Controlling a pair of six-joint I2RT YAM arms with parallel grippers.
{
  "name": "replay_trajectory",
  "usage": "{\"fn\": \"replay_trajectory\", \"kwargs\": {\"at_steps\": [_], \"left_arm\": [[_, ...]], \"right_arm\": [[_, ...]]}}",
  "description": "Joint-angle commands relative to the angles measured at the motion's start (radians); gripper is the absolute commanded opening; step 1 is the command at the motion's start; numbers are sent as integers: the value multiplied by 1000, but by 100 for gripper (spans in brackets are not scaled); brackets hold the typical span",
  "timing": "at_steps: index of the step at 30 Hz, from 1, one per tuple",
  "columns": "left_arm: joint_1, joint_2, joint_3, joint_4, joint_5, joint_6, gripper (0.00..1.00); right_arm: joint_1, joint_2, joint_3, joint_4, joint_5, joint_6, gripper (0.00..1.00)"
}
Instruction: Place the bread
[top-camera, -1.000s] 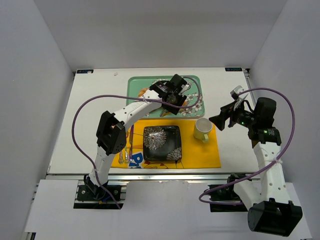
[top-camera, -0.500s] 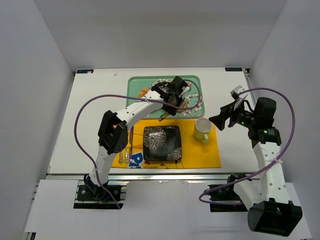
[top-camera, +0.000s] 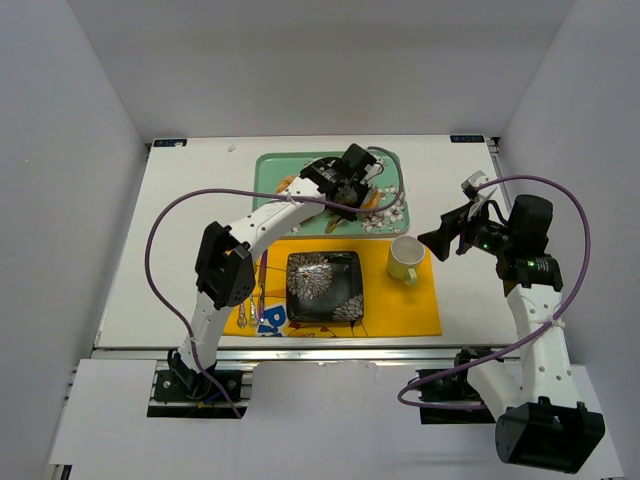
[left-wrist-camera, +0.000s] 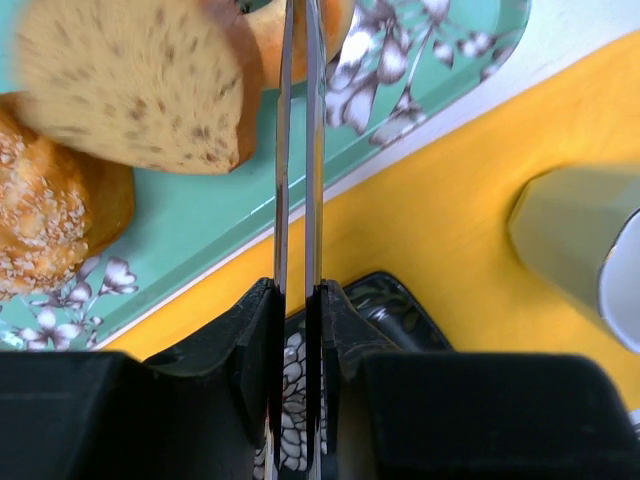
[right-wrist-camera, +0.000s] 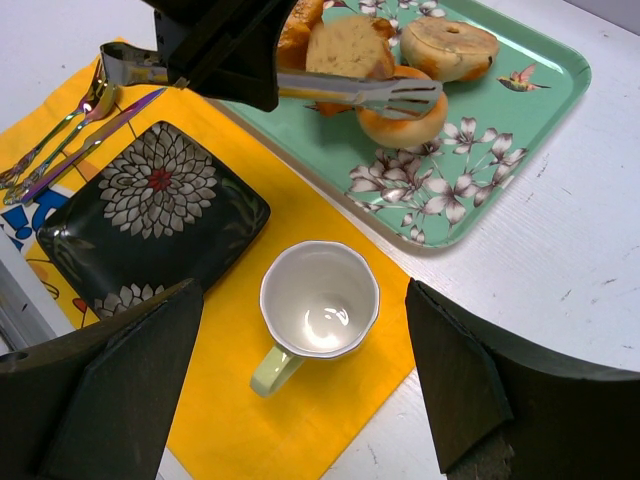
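My left pincer (left-wrist-camera: 295, 300) is squeezed tight on the tongs (right-wrist-camera: 340, 95), whose tips lie across the bread (right-wrist-camera: 400, 125); I cannot tell whether they actually grip it. The bread sits on the green tray (right-wrist-camera: 520, 100), close to a tan ring (right-wrist-camera: 447, 45) and a cut slice (right-wrist-camera: 345, 45). My right pincer (right-wrist-camera: 302, 290) hangs wide open above the cup (right-wrist-camera: 320, 330) on the yellow mat (right-wrist-camera: 330, 430), near the black plate (right-wrist-camera: 150, 210).

Behind the left black claw (left-wrist-camera: 296, 300) and the right black claw (top-camera: 435, 243), white tubular links (top-camera: 268, 218) join black joint housings (top-camera: 222, 268); looping purple cables (top-camera: 150, 250) run along each arm.
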Motion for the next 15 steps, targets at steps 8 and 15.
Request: {"fn": "replay_trajectory", "kwargs": {"at_steps": [8,15], "left_arm": [[51,-174,-30,174,38,-92,0],[78,-294,-70,274,103,-158,0]], "right_arm": [[-6,-19,36,33,-14,10,87],[-6,-19,42,27,-17,6,87]]}}
